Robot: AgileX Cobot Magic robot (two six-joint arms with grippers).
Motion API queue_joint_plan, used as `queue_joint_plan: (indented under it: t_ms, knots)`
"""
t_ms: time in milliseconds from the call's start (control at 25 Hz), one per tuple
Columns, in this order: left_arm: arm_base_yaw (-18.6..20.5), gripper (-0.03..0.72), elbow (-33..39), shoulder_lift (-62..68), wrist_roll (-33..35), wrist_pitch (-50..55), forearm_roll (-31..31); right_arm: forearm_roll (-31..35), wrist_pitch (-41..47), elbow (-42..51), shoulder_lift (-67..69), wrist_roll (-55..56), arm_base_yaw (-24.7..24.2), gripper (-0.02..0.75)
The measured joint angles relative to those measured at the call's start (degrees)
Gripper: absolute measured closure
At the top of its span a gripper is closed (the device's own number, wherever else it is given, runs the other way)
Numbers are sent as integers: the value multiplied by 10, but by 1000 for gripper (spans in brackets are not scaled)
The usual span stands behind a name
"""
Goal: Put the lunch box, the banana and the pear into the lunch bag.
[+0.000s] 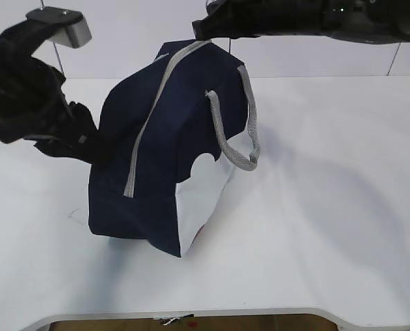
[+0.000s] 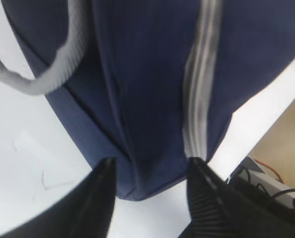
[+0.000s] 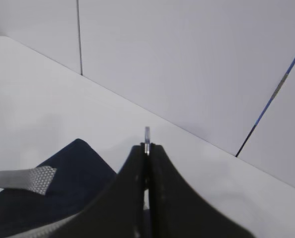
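Two arms flank a navy bag [image 1: 165, 148] standing tilted on a white table [image 1: 329, 207], pale wall behind.
Left gripper [image 2: 150, 173] is spread open at the bag's side, by its grey zipper [image 2: 199, 84]. Right gripper [image 3: 147, 151], above the bag's top, is pinched on the zipper's end.

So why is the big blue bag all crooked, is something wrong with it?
The boxy navy-blue fabric lunch bag is tipped, one end lifted off the white table. The right tool is shut on the grey zipper at the bag's top end. The left tool's jaws stand apart at the bag's side. Nothing looks torn or spilled.
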Motion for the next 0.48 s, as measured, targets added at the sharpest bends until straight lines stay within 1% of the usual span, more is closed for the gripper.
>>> queue_joint_plan:
  t_ms: [80,160,320,480]
  knots:
    - [0,316,-17,-7,-6,11,0,0,-3,0,0,4,0,721]
    - [0,278,-41,-15,-12,15,0,-1,-6,0,0,6,0,721]
    - [0,261,-83,-19,-14,8,0,-2,-15,0,0,14,-1,721]
    - [0,278,-110,7,-14,6,0,-3,-20,0,0,18,-1,721]
